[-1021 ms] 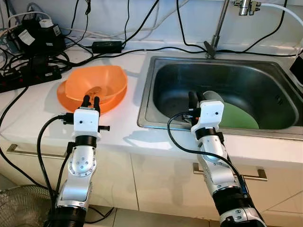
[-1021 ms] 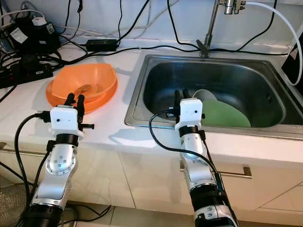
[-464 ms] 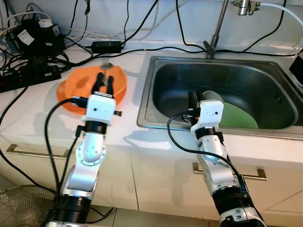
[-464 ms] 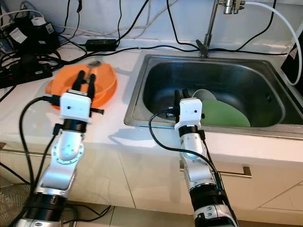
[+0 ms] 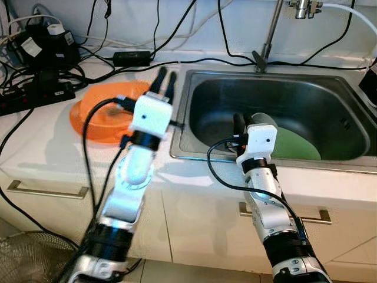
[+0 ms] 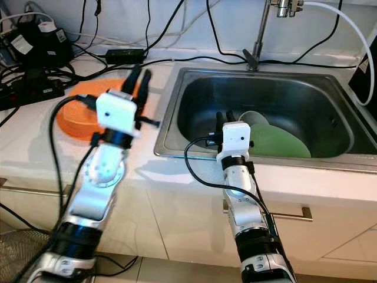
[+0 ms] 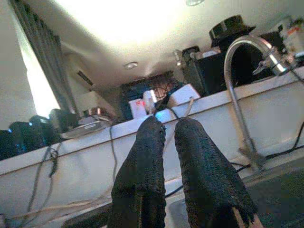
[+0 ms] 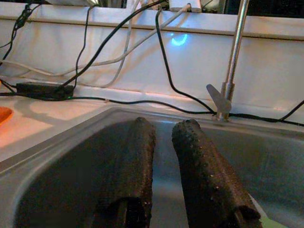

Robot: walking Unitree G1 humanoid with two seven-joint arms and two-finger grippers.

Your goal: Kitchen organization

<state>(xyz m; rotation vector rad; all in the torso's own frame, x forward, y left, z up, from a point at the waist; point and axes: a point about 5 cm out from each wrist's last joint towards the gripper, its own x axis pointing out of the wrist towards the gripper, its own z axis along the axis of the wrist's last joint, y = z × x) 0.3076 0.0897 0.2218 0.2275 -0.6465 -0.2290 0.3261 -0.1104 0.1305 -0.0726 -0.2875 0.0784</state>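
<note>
Brushed stainless steel sink [image 5: 330, 88] and shiny metal tap [image 7: 242, 95], glossy orange plastic bowls [image 5: 97, 121], matt green plate [image 5: 300, 147], smooth white counter [image 5: 41, 147], rough black textured fingers [image 8: 199, 175], black rubbery cables [image 5: 88, 65].

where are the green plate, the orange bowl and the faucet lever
green plate [image 5: 297, 146], left eye view, its bare face
orange bowl [image 5: 97, 121], left eye view, inner wall
faucet lever [image 8: 214, 98], right wrist view, the flat blade
</note>
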